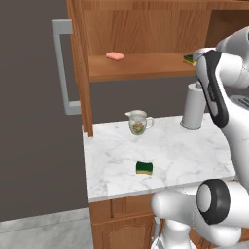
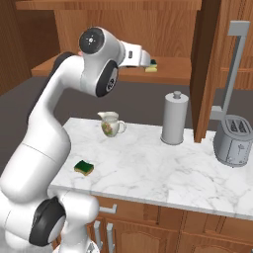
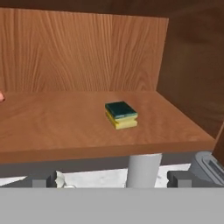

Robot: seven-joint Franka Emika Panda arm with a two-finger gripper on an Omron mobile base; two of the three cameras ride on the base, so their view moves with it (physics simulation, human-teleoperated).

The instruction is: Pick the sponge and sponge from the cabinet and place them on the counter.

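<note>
Hand view has the second sponge dead ahead, sitting near the middle of the cabinet shelf, a little back from its front edge, untouched. Left base view shows the first sponge already down on the counter, near its front edge, so by my reckoning we're halfway. The gripper is short of the shelf, fingers spread wide with nothing between them. Left to do: reach in, grab, carry down.
</note>
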